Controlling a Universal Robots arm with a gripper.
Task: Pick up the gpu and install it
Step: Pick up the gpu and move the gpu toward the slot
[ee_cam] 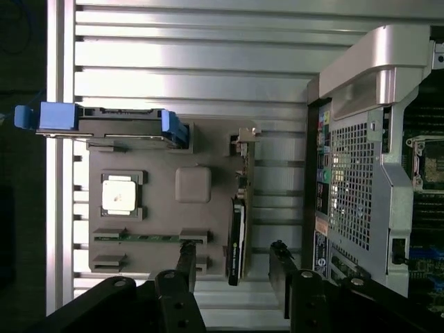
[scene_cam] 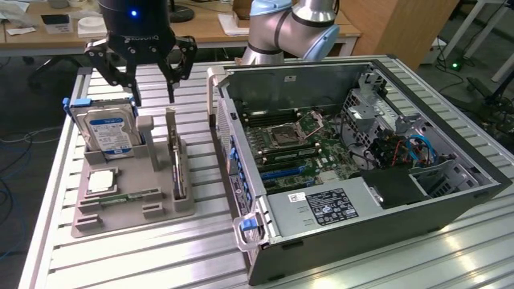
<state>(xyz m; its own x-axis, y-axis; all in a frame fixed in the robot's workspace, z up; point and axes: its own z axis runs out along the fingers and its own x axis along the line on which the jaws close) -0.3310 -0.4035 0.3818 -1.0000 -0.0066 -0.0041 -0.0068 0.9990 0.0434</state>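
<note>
Trouble, judged from here, would start with the biggest neighbours. The slatted tabletop [scene_cam: 161,259] carries the open computer case [scene_cam: 401,232] just beside the grey parts tray [scene_cam: 120,227], so a card swung across too low could clip the case's raised rim. If the tray is not fastened down, a skewed pull might drag or tip it with all it holds. The blue-labelled hard drive [scene_cam: 108,129] stands upright in the tray near the gripper [scene_cam: 153,96], and a drift toward the exterior view's left would put a finger on it rather than on the card. The jaws stand wide apart and hold nothing, hovering above the tray. In the wrist view the gpu [ee_cam: 237,229] lies between the two fingertips [ee_cam: 186,260]. A card this thin could be pinched off-centre, twist in its slot, or slip.

The gpu stands on its long edge in a slot of the tray, on the side nearest the case. It is a slim dark board, and a pale metal bracket [scene_cam: 170,120] rises above it at the end farther back in the exterior view. There may be a cooler on one face, but it is too dim to be sure
</note>
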